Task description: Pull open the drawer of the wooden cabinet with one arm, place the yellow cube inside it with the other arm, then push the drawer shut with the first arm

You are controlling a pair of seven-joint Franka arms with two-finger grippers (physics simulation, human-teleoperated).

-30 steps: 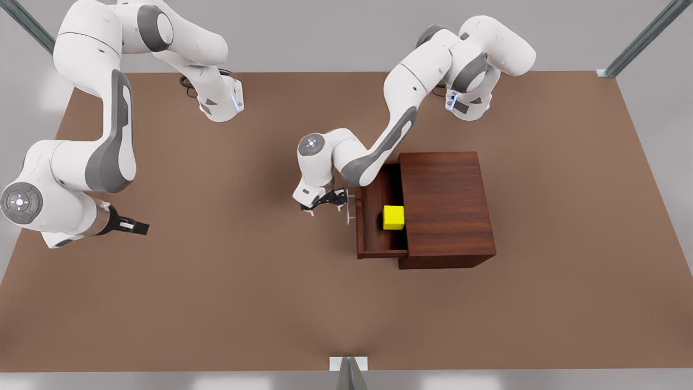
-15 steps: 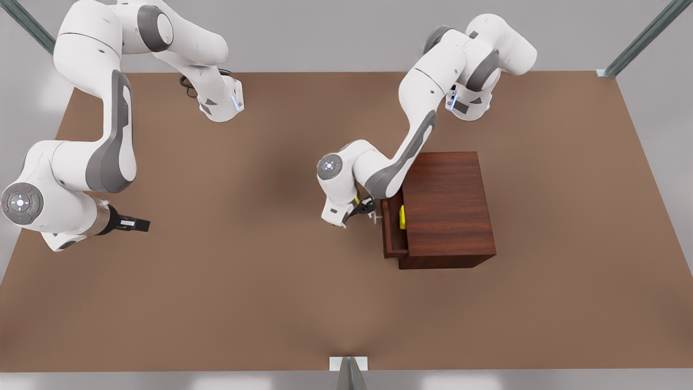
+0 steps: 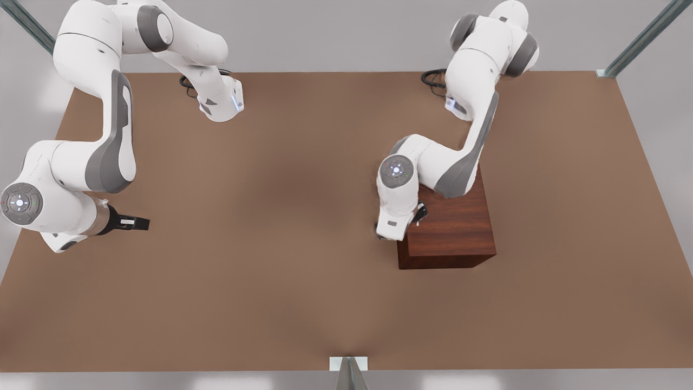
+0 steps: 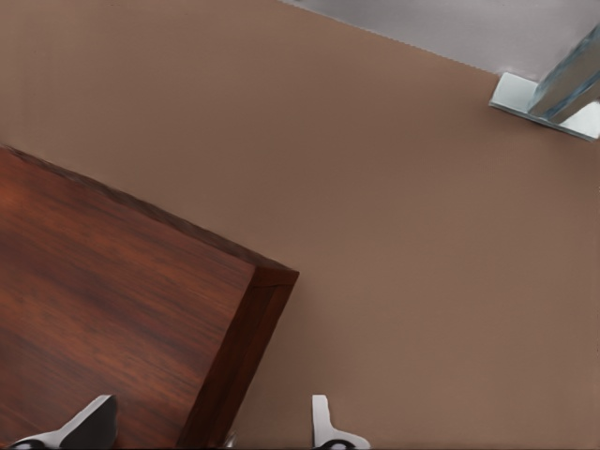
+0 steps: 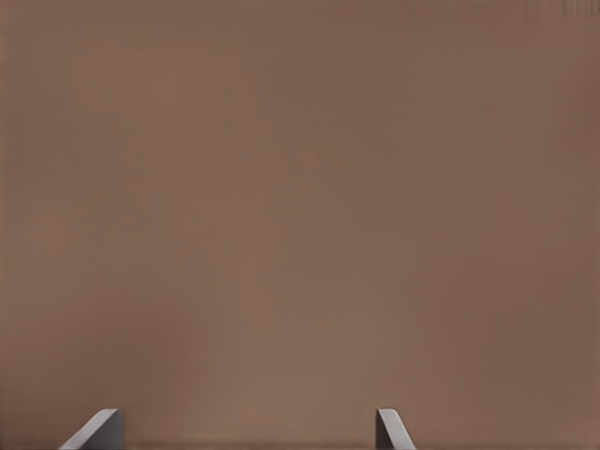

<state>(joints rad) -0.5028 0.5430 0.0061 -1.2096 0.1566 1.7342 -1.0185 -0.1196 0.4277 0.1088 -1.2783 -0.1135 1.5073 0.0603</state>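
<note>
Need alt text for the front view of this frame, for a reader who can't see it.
The left gripper sits at the front edge of the wooden cabinet, whose drawer is pushed flush, on a brown table. The right gripper waits over bare table near the front view's left edge.

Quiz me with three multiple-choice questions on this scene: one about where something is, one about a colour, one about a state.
1. The left gripper is:
A. high up, far from anything
B. at the wooden cabinet's edge
C. on the floor

2. The cabinet is:
A. dark reddish-brown
B. blue
C. white

3. The right gripper's fingers are:
A. shut on a cube
B. shut on a handle
C. spread apart, holding nothing

Answers:
1. B: the left wrist view has the cabinet's corner right by the fingertips.
2. A: its wood-grained top is reddish-brown.
3. C: the right wrist view shows two tips apart over the bare table.
</note>
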